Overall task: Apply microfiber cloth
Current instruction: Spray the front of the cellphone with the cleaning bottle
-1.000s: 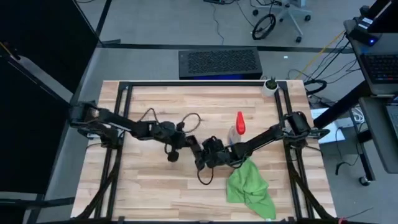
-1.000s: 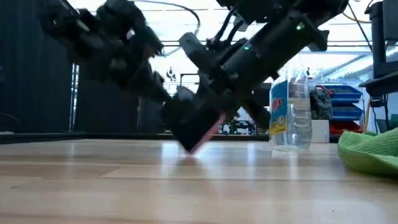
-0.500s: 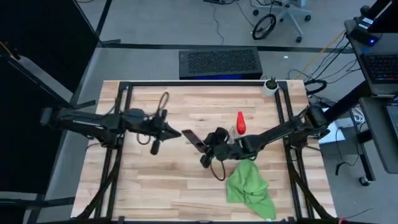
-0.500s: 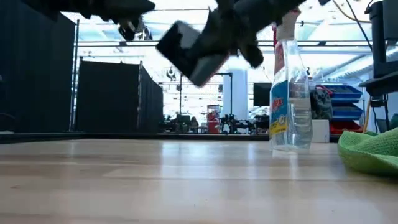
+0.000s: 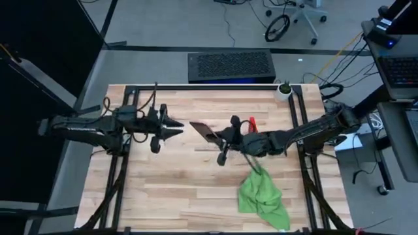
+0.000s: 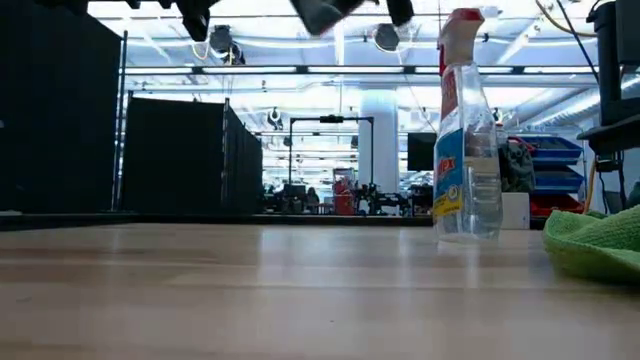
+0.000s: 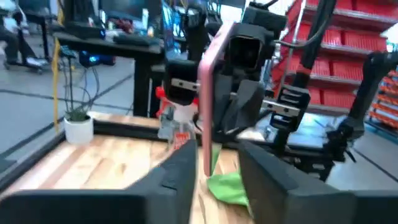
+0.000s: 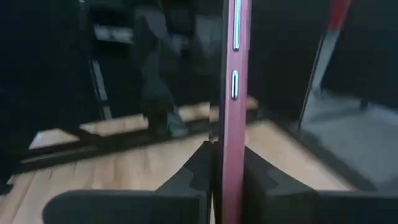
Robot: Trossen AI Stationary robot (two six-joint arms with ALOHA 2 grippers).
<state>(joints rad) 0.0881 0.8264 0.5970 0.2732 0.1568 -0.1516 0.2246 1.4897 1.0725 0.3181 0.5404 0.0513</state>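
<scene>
Now the right gripper (image 5: 210,136) has lifted the phone (image 5: 204,132) higher.

1. High view: even overhead light, soft shadows on the table (image 5: 176,189).
2. Low view: bright backlit room, near tabletop blurred.
3. Right wrist view: dim, the background smeared by blur.

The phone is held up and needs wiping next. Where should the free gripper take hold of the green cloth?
Grip the raised fold at the cloth's upper end, coming straight down. It lies crumpled on the table, so a peak pinches more easily than a flat edge.
</scene>
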